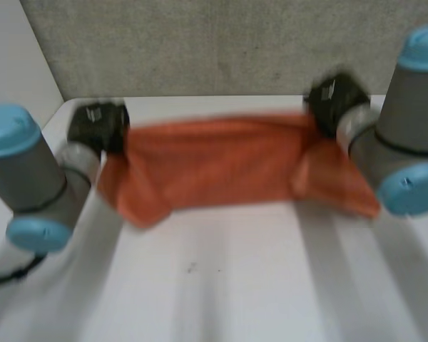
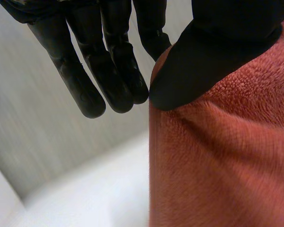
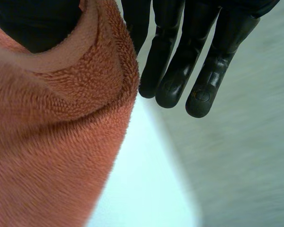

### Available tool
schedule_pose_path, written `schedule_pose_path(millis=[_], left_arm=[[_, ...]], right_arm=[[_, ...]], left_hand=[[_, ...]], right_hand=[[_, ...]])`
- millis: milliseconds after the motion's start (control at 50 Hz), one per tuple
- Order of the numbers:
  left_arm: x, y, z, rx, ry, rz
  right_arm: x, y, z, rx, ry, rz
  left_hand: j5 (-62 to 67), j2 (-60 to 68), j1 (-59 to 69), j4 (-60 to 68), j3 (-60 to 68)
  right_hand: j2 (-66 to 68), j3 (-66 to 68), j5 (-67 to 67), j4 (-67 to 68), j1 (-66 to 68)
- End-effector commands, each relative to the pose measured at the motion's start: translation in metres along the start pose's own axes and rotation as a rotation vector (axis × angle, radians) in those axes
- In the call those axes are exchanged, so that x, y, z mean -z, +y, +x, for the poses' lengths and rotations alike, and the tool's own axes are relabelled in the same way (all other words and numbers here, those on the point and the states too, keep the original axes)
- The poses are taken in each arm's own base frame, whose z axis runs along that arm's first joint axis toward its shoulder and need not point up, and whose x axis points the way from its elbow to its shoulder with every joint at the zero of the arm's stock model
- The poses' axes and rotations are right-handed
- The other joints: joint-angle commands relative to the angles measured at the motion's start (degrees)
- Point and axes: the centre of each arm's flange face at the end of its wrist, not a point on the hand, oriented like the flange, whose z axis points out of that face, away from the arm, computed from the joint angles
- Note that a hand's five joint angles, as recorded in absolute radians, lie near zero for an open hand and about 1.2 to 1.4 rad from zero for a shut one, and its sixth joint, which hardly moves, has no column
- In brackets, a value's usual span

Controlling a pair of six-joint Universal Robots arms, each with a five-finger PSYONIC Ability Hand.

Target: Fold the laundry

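In the head view the orange towel (image 1: 214, 167) hangs spread between left hand (image 1: 98, 127) and right hand (image 1: 335, 103) over the tabletop (image 1: 235, 285), so folding looks barely begun; the left wrist view shows the thumb (image 2: 213, 56) pinching a top corner, other fingers (image 2: 85, 90) straight, and the right wrist view likewise.

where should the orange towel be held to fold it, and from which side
The two upper corners, one per hand, each approached from its outer end. The towel is stretched wide between the left hand and right hand, thumbs pinching those corners, which keeps it flat and leaves the loose lower edge free to fold.
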Motion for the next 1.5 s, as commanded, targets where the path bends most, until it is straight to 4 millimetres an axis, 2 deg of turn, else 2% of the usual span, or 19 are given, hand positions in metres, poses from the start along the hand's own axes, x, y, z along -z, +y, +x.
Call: schedule_pose_path(millis=[20, 80, 140, 180, 240, 300, 340, 520, 540, 660, 880, 1060, 1180, 1220, 1240, 1260, 1380, 1480, 1500], left_arm=[[-0.021, -0.144, -0.031, 0.018, -0.135, 0.655], [-0.016, -0.153, -0.031, 0.024, -0.142, 0.697], [-0.009, -0.139, -0.029, 0.026, -0.132, 0.635], [0.003, -0.118, -0.027, 0.03, -0.121, 0.543], [0.012, -0.109, -0.025, 0.032, -0.115, 0.506], [0.025, -0.084, -0.025, 0.024, -0.106, 0.426], [0.037, -0.06, -0.022, 0.022, -0.088, 0.35], [0.062, -0.007, -0.007, 0.026, -0.04, 0.172], [0.065, 0.0, -0.005, 0.027, -0.032, 0.15], [0.067, 0.018, -0.002, 0.029, -0.025, 0.092], [0.066, 0.02, -0.006, 0.029, -0.036, 0.083], [0.066, 0.021, -0.008, 0.03, -0.043, 0.077], [0.066, 0.021, -0.009, 0.03, -0.046, 0.076], [0.066, 0.021, -0.009, 0.03, -0.046, 0.076], [0.066, 0.022, -0.009, 0.029, -0.046, 0.073], [0.066, 0.022, -0.008, 0.029, -0.044, 0.068], [0.072, 0.023, -0.008, 0.029, -0.038, 0.026], [0.084, -0.002, -0.012, 0.031, -0.041, 0.038], [0.089, -0.014, -0.014, 0.029, -0.045, 0.057]], right_arm=[[0.001, -0.098, 0.099, -0.028, 0.511, 0.517], [0.015, -0.102, 0.096, -0.01, 0.437, 0.528], [0.016, -0.094, 0.083, -0.003, 0.34, 0.484], [0.02, -0.072, 0.057, -0.019, 0.14, 0.367], [0.028, -0.048, 0.032, -0.079, -0.037, 0.238], [0.033, -0.037, 0.021, -0.106, -0.113, 0.183], [0.033, -0.014, 0.01, -0.136, -0.195, 0.094], [0.021, 0.038, -0.029, -0.166, -0.312, -0.059], [0.018, 0.046, -0.036, -0.18, -0.322, -0.076], [0.014, 0.073, -0.052, -0.323, -0.272, -0.134], [0.032, 0.118, -0.034, -0.764, -0.043, -0.312], [0.061, 0.133, -0.025, -0.886, 0.02, -0.373], [0.074, 0.146, -0.033, -0.908, 0.026, -0.419], [0.075, 0.15, -0.035, -0.91, 0.031, -0.415], [0.075, 0.152, -0.037, -0.912, 0.033, -0.409], [0.075, 0.153, -0.038, -0.915, 0.025, -0.393], [0.071, 0.145, -0.028, -0.902, -0.008, -0.31], [0.082, 0.091, 0.04, -0.73, 0.089, -0.085], [0.082, 0.091, 0.04, -0.729, 0.09, -0.085]], left_hand=[[10.5, 10.2, 11.0, 10.3, 10.3], [10.5, 10.2, 11.0, 10.3, 10.3], [10.5, 10.2, 11.0, 10.3, 10.3], [10.5, 10.2, 11.0, 10.3, 10.3], [10.5, 10.2, 11.0, 10.3, 10.3], [10.5, 10.2, 11.0, 10.3, 10.3], [10.5, 10.2, 11.0, 10.3, 10.3], [10.5, 10.2, 11.0, 10.3, 10.3], [10.5, 10.2, 11.0, 10.3, 10.3], [10.5, 10.2, 11.0, 10.3, 10.3], [10.5, 10.2, 11.0, 10.3, 10.3], [10.5, 10.2, 11.0, 10.3, 10.3], [10.5, 10.2, 11.0, 10.3, 10.3], [10.5, 10.2, 11.0, 10.3, 10.3], [10.5, 10.2, 11.0, 10.3, 10.3], [10.5, 10.2, 11.0, 10.3, 10.3], [10.5, 10.2, 11.0, 10.3, 10.3], [10.5, 10.2, 11.0, 10.3, 10.3], [10.5, 10.2, 11.0, 10.3, 10.3]], right_hand=[[12.3, 12.1, 13.9, 11.6, 23.6], [12.3, 12.1, 13.9, 11.6, 23.6], [12.3, 12.1, 13.9, 11.6, 23.6], [12.3, 12.1, 13.9, 11.6, 23.6], [12.3, 12.1, 13.9, 11.6, 23.6], [12.3, 12.1, 13.9, 11.6, 23.6], [12.3, 12.1, 13.9, 11.6, 23.6], [9.5, 9.3, 11.1, 8.8, 20.8], [-2.0, -2.2, -0.4, -2.6, 9.3], [-14.9, -15.0, -13.2, -15.5, -3.5], [-29.4, -29.6, -27.7, -30.0, -18.1], [-28.5, -28.7, -26.9, -29.2, -17.2], [-16.1, -16.3, -14.5, -16.7, -4.8], [-6.9, -7.0, -5.2, -7.5, 4.5], [12.1, 11.9, 13.7, 11.5, 23.4], [12.3, 12.1, 13.9, 11.6, 23.6], [12.3, 12.1, 13.9, 11.6, 23.6], [12.3, 12.1, 13.9, 11.6, 23.6], [12.3, 12.1, 13.9, 11.6, 23.6]])
